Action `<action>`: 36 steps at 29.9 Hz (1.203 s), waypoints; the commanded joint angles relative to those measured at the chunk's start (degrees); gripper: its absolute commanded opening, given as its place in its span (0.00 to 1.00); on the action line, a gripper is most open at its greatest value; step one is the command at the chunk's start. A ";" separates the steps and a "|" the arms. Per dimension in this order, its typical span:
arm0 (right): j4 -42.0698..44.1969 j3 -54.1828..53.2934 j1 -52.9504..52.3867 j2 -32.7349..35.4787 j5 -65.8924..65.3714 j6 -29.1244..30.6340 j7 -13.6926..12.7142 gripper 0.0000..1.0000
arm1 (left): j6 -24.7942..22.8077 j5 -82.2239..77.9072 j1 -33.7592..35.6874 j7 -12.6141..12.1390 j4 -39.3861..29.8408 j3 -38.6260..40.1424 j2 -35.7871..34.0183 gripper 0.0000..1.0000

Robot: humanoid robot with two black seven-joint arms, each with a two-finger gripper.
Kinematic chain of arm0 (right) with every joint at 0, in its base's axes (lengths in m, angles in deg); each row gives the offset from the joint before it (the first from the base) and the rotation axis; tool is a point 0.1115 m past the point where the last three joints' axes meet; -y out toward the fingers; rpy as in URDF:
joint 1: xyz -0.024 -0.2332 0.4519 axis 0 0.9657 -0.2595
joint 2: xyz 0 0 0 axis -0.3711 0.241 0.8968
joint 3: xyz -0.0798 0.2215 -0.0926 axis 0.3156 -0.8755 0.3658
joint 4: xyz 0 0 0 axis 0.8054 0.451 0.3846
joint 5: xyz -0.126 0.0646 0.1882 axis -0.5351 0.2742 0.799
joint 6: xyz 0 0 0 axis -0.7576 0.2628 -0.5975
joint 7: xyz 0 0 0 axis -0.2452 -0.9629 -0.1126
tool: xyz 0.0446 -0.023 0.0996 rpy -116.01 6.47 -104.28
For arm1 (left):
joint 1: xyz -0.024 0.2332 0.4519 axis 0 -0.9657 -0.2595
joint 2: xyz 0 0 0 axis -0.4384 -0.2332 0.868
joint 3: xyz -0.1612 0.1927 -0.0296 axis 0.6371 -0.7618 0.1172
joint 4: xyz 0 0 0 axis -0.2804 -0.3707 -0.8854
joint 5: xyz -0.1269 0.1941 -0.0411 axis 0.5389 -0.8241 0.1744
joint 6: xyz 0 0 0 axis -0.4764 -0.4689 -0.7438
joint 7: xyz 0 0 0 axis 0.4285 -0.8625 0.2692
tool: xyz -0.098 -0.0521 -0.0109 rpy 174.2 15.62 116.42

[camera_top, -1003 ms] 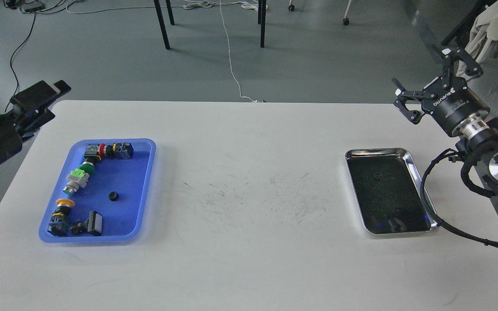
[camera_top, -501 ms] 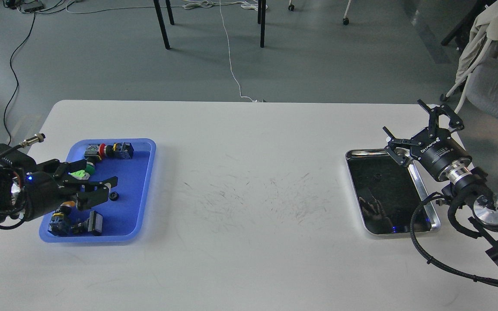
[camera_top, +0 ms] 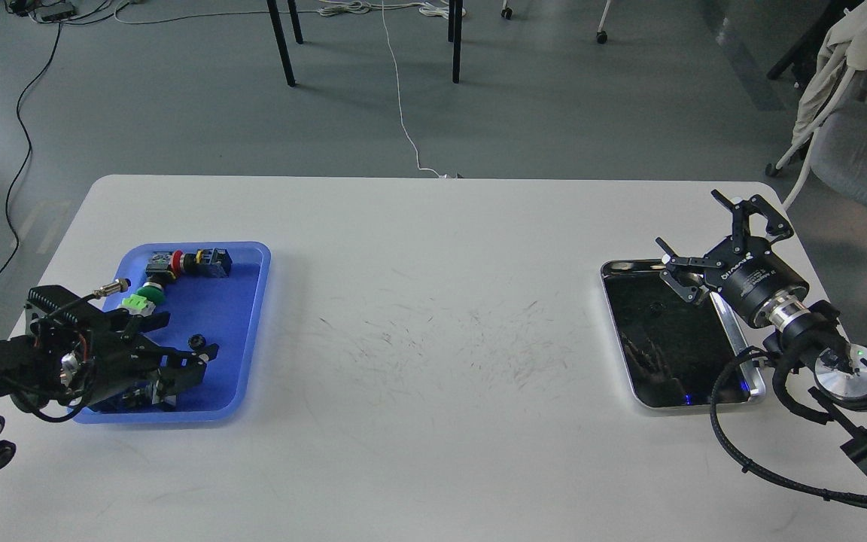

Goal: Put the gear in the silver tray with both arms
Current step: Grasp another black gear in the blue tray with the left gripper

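Two trays — one blue tray (camera_top: 249,316), one silver tray (camera_top: 734,342); two arms; one gear (camera_top: 196,342).

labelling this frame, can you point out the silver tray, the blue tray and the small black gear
silver tray (camera_top: 728,325), head view, on its right rim
blue tray (camera_top: 241,331), head view, on its bare floor
small black gear (camera_top: 196,342), head view, on its top face

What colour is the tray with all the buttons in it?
Blue. The plastic tray shows best in the head view, on the left side of the white table.
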 commanded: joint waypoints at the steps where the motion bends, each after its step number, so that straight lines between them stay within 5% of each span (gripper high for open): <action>1: -0.09 0.08 -0.05 -0.01 0.00 0.00 0.00 0.94 | -0.01 0.03 0.07 0.91 2.39 -0.25 1.85 0.89; 18: -0.44 0.08 -0.23 -0.01 0.00 0.00 0.00 0.94 | -0.01 0.03 -0.02 3.28 8.63 -0.34 4.75 0.53; 27: -0.44 0.08 -0.14 -0.01 0.00 0.00 0.00 0.94 | -0.45 0.03 -0.11 3.28 8.72 -0.34 4.66 0.11; 36: -0.70 0.17 -0.58 -0.10 0.00 0.00 0.00 0.94 | -1.32 0.56 3.22 3.28 5.92 0.10 3.53 0.08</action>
